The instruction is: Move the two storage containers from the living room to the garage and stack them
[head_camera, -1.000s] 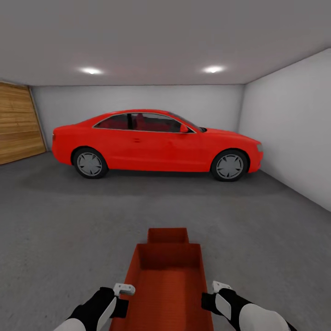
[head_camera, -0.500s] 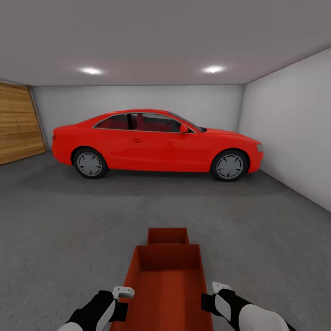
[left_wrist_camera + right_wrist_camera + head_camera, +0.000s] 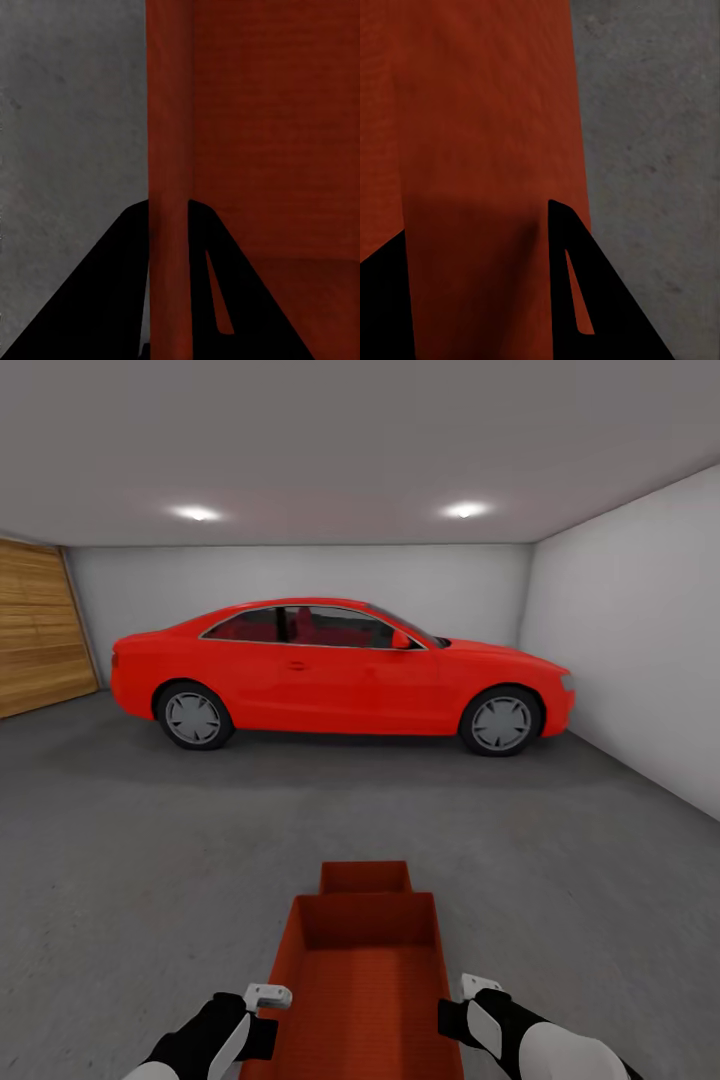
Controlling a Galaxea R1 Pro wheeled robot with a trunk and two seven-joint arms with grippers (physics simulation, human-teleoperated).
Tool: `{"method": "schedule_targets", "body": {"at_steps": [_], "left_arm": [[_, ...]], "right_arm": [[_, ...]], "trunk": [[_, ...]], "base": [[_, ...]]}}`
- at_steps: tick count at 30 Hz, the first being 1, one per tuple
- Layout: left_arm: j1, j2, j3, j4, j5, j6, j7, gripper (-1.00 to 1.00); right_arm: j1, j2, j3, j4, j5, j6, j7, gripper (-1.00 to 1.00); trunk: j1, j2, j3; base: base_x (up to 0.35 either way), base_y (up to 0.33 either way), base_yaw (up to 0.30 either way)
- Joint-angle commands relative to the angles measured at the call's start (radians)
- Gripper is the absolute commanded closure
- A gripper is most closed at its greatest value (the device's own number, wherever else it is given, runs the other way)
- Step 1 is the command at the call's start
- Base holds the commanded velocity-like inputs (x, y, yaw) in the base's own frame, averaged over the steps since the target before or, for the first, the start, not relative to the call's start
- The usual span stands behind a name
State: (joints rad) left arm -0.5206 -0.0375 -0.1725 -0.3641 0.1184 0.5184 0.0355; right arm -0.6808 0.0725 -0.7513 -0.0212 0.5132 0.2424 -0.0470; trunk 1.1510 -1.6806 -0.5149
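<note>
I am in the garage, on its dark grey floor (image 3: 150, 860). An orange-red storage container (image 3: 365, 980) hangs low in front of me, held by both long side walls. My left gripper (image 3: 270, 1012) is shut on its left wall (image 3: 169, 135), one finger on each side. My right gripper (image 3: 456, 1010) pinches the right wall (image 3: 487, 150) the same way. The second storage container (image 3: 365, 876) stands on the floor just past the far end of the held one, and only its far part shows over that rim.
A red coupe car (image 3: 340, 665) is parked broadside across the back of the room. A wood-panelled door (image 3: 40, 625) is at the left and a white wall (image 3: 640, 650) at the right. Wide grey floor lies between me and the car.
The held container and my left gripper have sunk slightly. The car and the far container have shifted a little in the picture, as from a small camera move.
</note>
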Motion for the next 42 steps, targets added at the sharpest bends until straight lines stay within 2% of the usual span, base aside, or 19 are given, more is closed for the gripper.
{"method": "schedule_targets", "body": {"at_steps": [1,2,5,13,22,42], "left_arm": [[-0.001,0.001,-0.002,-0.004,0.004,0.005,0.004,1.00],[-0.001,0.002,0.008,-0.004,-0.014,0.005,0.004,1.00],[-0.001,0.002,0.008,-0.004,-0.014,0.005,0.004,1.00],[-0.001,0.002,0.010,-0.004,-0.014,0.005,0.006,1.00],[-0.001,0.003,0.012,-0.004,-0.014,0.006,0.007,1.00],[-0.001,0.002,0.013,-0.004,-0.013,0.007,0.007,1.00]], "right_arm": [[0.000,0.001,-0.003,0.000,0.004,0.005,-0.002,1.00],[0.000,0.001,0.004,0.000,-0.002,0.005,-0.002,1.00],[0.000,0.001,0.004,0.000,0.000,0.005,-0.002,1.00],[0.000,0.001,0.005,0.000,0.038,0.007,-0.006,1.00],[0.000,0.001,0.005,0.000,0.041,0.010,-0.010,1.00],[0.000,0.001,0.004,0.000,0.041,0.010,-0.012,1.00]], "trunk": [[0.001,-0.001,-0.001],[0.001,-0.001,-0.001],[0.001,-0.001,-0.001],[0.001,-0.001,-0.001],[0.001,-0.001,-0.002],[0.001,-0.001,-0.031]], "base": [[0.333,0.000,0.000],[0.336,0.000,0.000],[0.339,0.000,0.000],[0.341,0.000,0.000],[0.341,0.000,0.000],[0.341,0.000,0.043]]}}
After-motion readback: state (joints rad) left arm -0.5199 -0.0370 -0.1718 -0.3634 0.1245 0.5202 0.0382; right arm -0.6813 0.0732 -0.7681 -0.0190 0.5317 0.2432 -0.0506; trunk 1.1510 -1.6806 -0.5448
